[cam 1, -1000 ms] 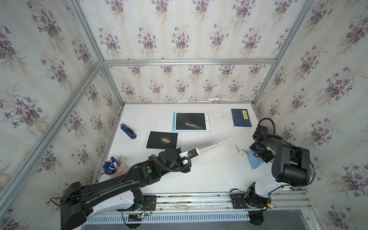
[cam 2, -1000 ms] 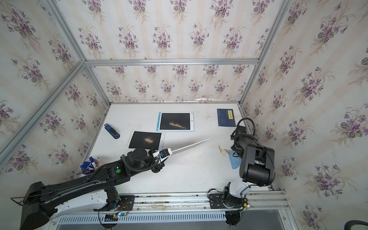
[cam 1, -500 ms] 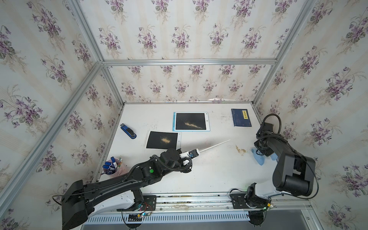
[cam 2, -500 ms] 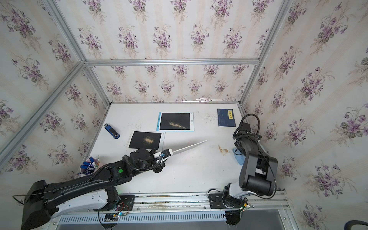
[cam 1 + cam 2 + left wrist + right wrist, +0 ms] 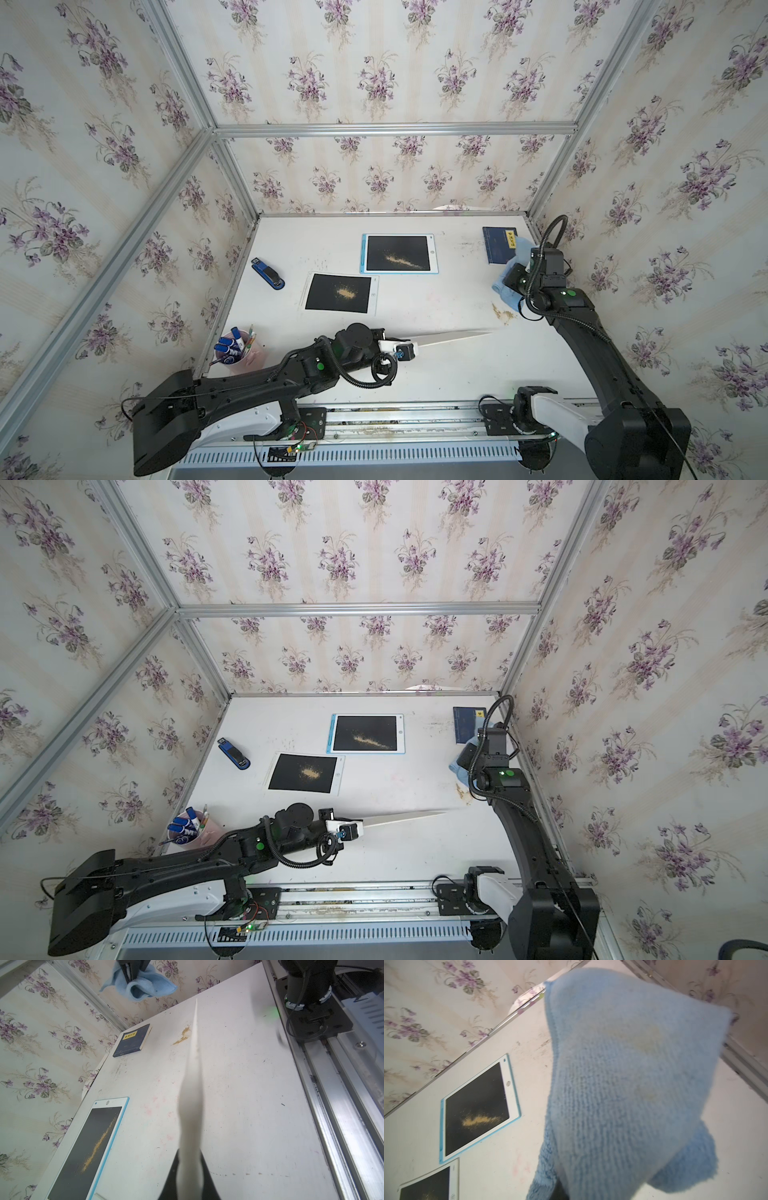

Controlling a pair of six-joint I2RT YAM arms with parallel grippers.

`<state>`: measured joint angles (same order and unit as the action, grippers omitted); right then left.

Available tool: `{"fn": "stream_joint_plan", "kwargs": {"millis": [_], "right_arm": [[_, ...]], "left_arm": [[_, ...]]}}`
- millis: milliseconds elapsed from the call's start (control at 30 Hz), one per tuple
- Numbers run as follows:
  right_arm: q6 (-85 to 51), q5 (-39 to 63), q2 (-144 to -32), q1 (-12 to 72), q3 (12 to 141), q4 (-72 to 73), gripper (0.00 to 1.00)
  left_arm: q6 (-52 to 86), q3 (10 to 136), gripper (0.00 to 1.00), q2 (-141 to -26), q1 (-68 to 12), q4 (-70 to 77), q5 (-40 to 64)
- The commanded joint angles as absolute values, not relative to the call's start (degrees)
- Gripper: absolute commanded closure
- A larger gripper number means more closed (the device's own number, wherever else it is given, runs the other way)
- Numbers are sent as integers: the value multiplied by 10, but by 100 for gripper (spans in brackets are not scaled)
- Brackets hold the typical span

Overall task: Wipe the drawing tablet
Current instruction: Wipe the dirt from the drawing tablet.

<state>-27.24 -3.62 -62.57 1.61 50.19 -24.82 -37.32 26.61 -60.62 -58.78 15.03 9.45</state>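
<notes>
A blue-framed drawing tablet (image 5: 399,258) (image 5: 368,733) lies at the back middle of the table, with yellow powder on its dark screen. A white-framed tablet (image 5: 338,293) (image 5: 305,773), also dusted, lies in front of it to the left. My right gripper (image 5: 508,279) is shut on a light blue cloth (image 5: 503,293) (image 5: 457,766) (image 5: 623,1084), held off the table near the right wall. The cloth (image 5: 143,987) hangs from its fingers (image 5: 129,972). My left gripper (image 5: 190,1176) (image 5: 409,345) is shut on a thin white sheet (image 5: 453,336) (image 5: 193,1088), held edge-on over the table's front middle.
A dark blue book (image 5: 498,245) lies at the back right, just behind the cloth. Spilled yellow powder (image 5: 500,312) marks the table near the right arm. A blue stapler (image 5: 268,273) lies at the left, and a pink cup of pens (image 5: 237,353) stands at the front left.
The right gripper has shut on the blue cloth, lifted it off the table and carried it back toward the book. The left arm has lowered the white sheet a little and swung its tip toward the front.
</notes>
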Motion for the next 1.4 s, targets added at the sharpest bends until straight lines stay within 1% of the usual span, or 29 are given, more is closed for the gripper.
{"fn": "stream_joint_plan", "kwargs": {"millis": [0, 33, 167, 300, 400, 533, 667, 733, 867, 933, 1100, 1167, 1267, 1333, 1367], "right_arm": [[-248, 38, -614, 22, 490, -203, 100], [-244, 55, -613, 23, 487, -193, 100], [-229, 112, -643, 25, 488, -177, 100], [-202, 160, -672, 48, 462, -156, 100], [-179, 175, -679, 84, 439, -143, 100], [-194, 255, -664, 120, 395, -98, 100], [-179, 296, -647, 181, 375, -81, 100], [-189, 375, -653, 202, 364, -44, 100], [-181, 431, -713, 284, 380, -33, 100], [-185, 438, -749, 329, 387, -29, 100], [-219, 498, -842, 352, 374, 27, 100], [-201, 485, -870, 352, 379, -2, 100], [-208, 369, -897, 328, 380, -56, 100], [-240, 290, -900, 267, 368, -82, 100], [-261, 228, -896, 236, 364, -107, 100]], "left_arm": [[-416, 289, 100, -620, -594, 161, 130], [-440, 284, 100, -625, -604, 170, 122], [-588, 248, 100, -677, -652, 245, 30], [-748, 194, 100, -763, -664, 407, -8], [-816, 181, 100, -851, -667, 536, -77], [-919, 182, 100, -980, -666, 688, -124], [-932, 193, 100, -1048, -666, 715, -132], [-931, 193, 100, -1076, -666, 732, -132], [-926, 186, 100, -1105, -666, 757, -130], [-926, 178, 100, -1107, -667, 769, -132], [-926, 163, 100, -1093, -668, 770, -134], [-926, 161, 100, -1088, -668, 770, -135], [-925, 162, 100, -1084, -668, 775, -138], [-925, 159, 100, -1082, -669, 783, -142], [-925, 157, 100, -1080, -670, 788, -144]]}}
